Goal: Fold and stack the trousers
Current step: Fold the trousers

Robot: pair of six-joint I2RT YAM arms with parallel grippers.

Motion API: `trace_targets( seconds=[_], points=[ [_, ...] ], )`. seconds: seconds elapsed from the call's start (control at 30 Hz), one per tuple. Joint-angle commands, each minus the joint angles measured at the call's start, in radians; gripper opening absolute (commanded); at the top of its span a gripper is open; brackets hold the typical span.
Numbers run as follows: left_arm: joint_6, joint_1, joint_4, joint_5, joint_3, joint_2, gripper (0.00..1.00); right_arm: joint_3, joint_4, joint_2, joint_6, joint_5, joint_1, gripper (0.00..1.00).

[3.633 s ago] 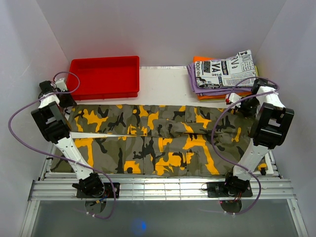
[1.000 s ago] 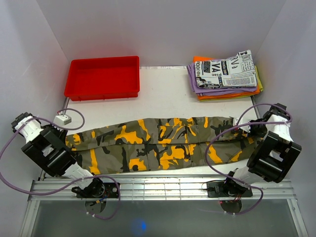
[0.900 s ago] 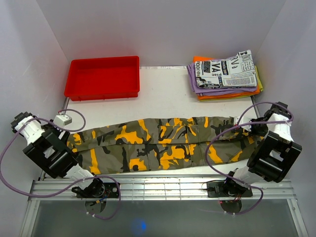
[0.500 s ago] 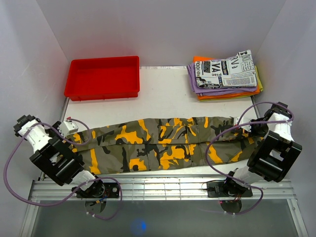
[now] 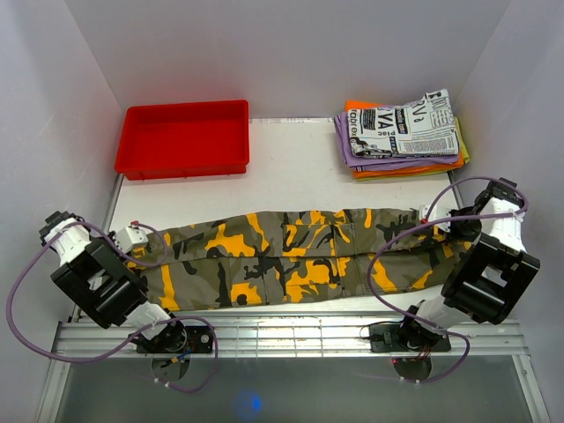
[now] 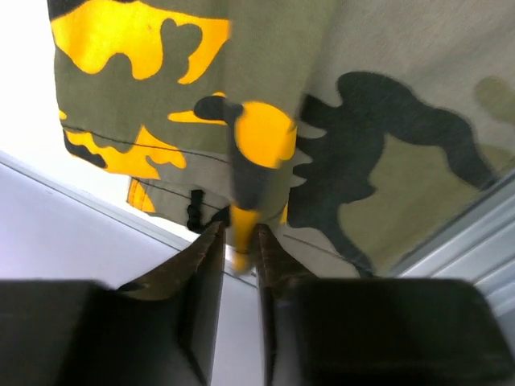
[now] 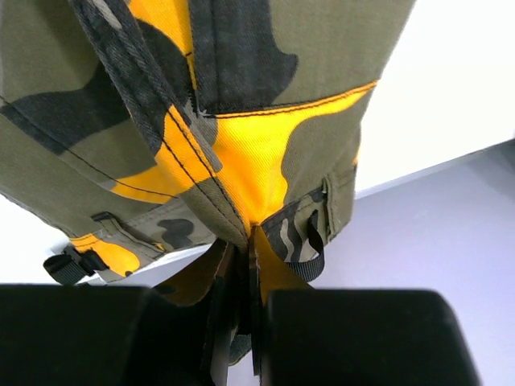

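Note:
The camouflage trousers (image 5: 291,256) lie folded lengthwise in a long band across the near half of the table. My left gripper (image 5: 132,236) is at their left hem end. In the left wrist view a yellow-tipped fold of the trousers (image 6: 386,121) fills the narrow gap of the left gripper (image 6: 239,233), between the closing jaws. My right gripper (image 5: 438,216) holds the waist end at the right. In the right wrist view the right gripper (image 7: 245,241) is shut on the waistband edge of the trousers (image 7: 121,121), next to a belt loop.
A red tray (image 5: 181,170) stands at the back left. A stack of folded garments (image 5: 401,132), with a newspaper-print one on top, sits at the back right. An aluminium rail (image 5: 291,335) runs along the near edge. White walls close in both sides.
The trousers, spread flat earlier, now lie folded in half lengthwise. My left gripper has let go, moved toward the near edge onto the hem end and is closing on a fold. The right gripper moved with the fold, still holding.

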Motion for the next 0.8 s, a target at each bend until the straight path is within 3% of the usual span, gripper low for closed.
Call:
trace_targets(
  seconds=[0.0,0.13,0.43,0.5,0.63,0.77],
  points=[
    [0.017,-0.003,0.039,0.015,0.034,0.018,0.28,0.092,-0.051,0.021,0.03,-0.035,-0.005,0.08],
    [-0.026,-0.003,0.009,0.047,0.137,0.073,0.0,0.187,-0.086,0.062,0.101,-0.061,-0.005,0.08],
    [-0.162,-0.003,-0.091,0.209,0.496,0.182,0.0,0.363,-0.169,0.107,0.181,-0.134,-0.028,0.08],
    [-0.137,0.024,-0.155,0.243,0.581,0.188,0.0,0.4,-0.207,0.098,0.167,-0.177,-0.052,0.08],
    [-0.017,0.109,-0.209,0.254,0.562,0.137,0.0,0.384,-0.301,0.049,-0.019,-0.185,-0.161,0.08],
    [0.109,0.231,-0.292,0.181,0.455,0.082,0.0,0.209,-0.266,-0.04,-0.201,-0.11,-0.259,0.08]
  ],
)
